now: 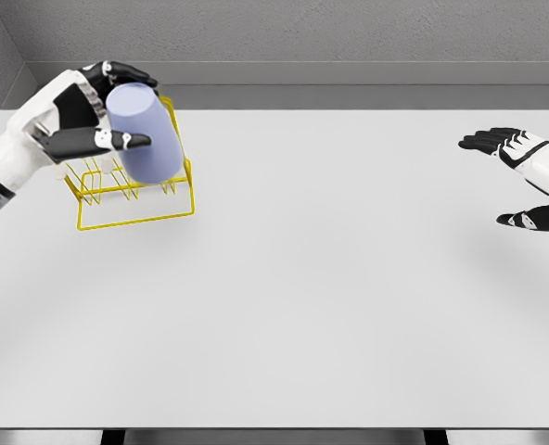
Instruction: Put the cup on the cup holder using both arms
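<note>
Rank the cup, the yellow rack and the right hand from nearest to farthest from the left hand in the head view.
1. Cup: gripped in the left hand, far left.
2. Yellow rack: just beneath the cup.
3. Right hand: open, at the right edge.

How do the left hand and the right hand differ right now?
The left hand has its fingers closed on the lavender cup, while the right hand is open and holds nothing. The left hand is at the yellow wire cup holder at the table's far left; the right hand hovers at the right edge, away from both. They share white shells and black fingers.
</note>
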Controlling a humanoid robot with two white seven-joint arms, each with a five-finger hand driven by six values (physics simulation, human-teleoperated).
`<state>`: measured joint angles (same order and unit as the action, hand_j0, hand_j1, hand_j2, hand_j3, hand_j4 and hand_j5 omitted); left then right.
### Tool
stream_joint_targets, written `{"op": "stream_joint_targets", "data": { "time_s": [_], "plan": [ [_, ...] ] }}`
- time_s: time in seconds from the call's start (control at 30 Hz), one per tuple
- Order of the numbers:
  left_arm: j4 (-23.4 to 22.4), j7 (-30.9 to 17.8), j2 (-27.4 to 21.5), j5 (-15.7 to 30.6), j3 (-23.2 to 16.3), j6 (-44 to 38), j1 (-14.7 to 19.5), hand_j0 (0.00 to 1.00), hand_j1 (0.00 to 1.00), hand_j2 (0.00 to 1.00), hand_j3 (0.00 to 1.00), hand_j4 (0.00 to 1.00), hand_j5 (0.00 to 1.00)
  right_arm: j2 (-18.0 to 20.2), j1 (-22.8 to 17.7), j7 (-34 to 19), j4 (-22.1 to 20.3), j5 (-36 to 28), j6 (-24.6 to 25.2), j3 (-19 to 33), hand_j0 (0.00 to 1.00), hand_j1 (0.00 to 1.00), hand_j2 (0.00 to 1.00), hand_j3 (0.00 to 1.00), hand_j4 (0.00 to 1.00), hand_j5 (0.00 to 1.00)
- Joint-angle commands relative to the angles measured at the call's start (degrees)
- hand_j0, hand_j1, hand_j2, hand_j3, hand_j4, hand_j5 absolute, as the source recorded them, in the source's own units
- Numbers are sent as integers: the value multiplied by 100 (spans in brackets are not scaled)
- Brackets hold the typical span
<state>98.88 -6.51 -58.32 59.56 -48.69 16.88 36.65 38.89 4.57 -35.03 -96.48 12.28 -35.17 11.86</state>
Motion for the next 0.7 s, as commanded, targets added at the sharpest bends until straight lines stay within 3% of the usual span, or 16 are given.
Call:
{"op": "stream_joint_targets", "data": {
  "time_s": [0.0,0.67],
  "plan": [
    [-61,1,-13,91,70,8,0,61,61,61,61,61,61,5,0,3,-2,-42,17,0,100,100,100,100,100,100],
    [-510,1,180,152,88,-27,9,60,60,60,60,60,60,5,0,3,7,-42,17,0,100,100,100,100,100,100]
  ]
}}
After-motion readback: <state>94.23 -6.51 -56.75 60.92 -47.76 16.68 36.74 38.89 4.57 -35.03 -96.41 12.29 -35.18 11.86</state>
